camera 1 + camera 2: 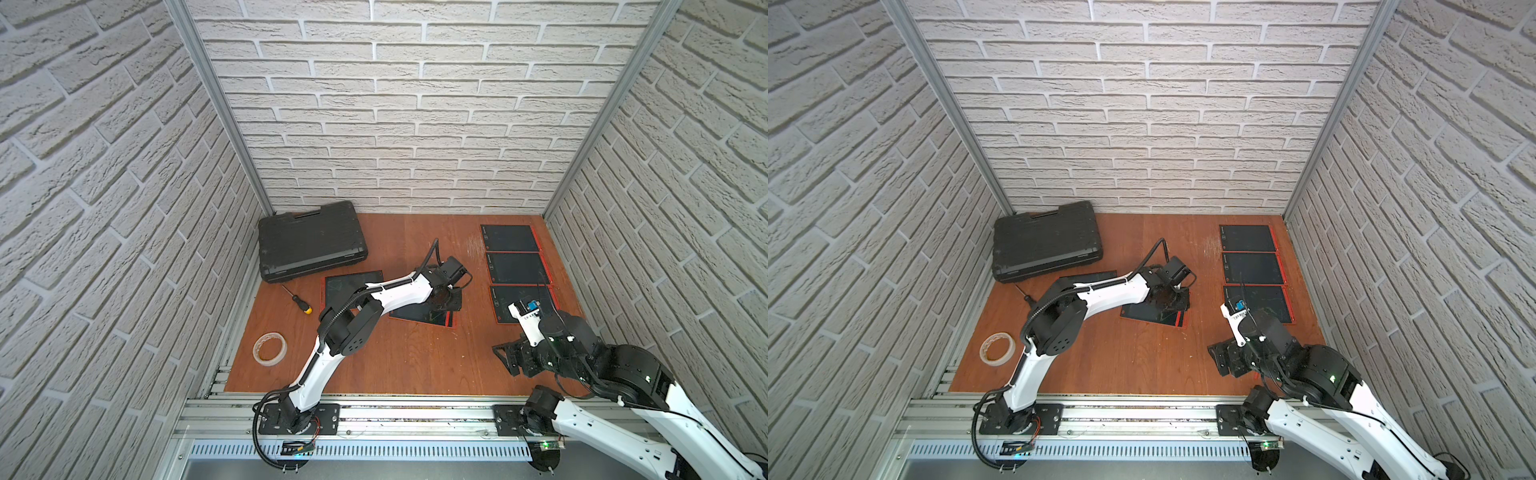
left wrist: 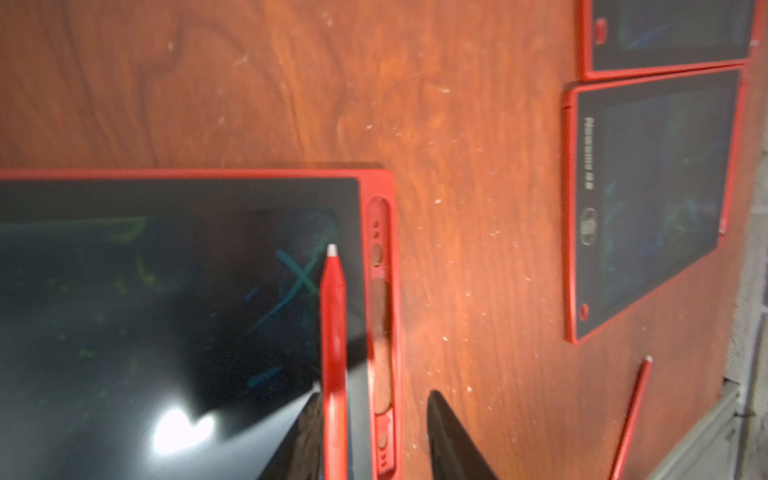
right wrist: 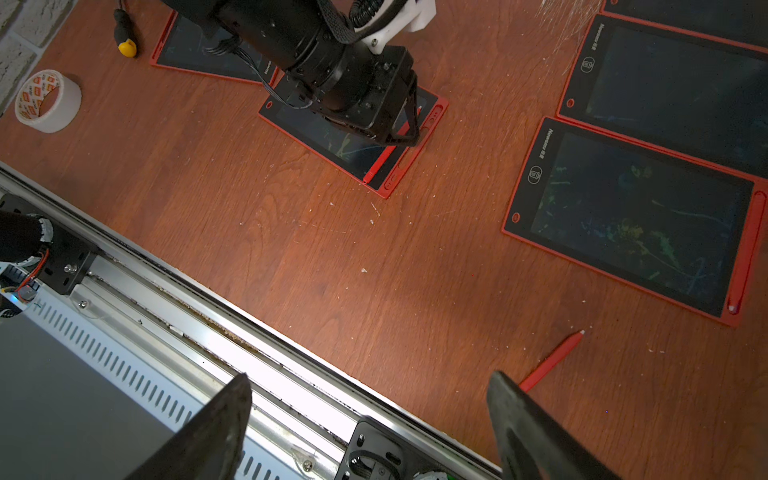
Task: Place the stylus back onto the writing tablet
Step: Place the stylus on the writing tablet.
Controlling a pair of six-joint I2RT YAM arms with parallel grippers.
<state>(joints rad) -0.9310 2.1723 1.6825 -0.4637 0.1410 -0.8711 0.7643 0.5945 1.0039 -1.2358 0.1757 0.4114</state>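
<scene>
Now letting the pen (image 2: pixel 333 332) go on the tablet (image 2: pixel 124 311), with left gripper (image 2: pixel 374 399) apart. Right gripper (image 3: pixel 370 376) apart too. Next, lift away.

It seems a lab test cell dressed as a workshop: brick-pattern walls (image 1: pixel 415 124), a near aluminium rail (image 1: pixel 415 411), and on the wooden table (image 1: pixel 395 361) a black tool case (image 1: pixel 311 241) far left, a screwdriver (image 1: pixel 297 300) and a tape roll (image 1: pixel 270 349).

Closed black case (image 1: pixel 311 241) at the desk's (image 1: pixel 395 361) back-left corner. Screwdriver (image 1: pixel 296 299), black-yellow handle, just in front of it. Tape roll (image 1: pixel 268 361) lies flat, nearer the front.
</scene>
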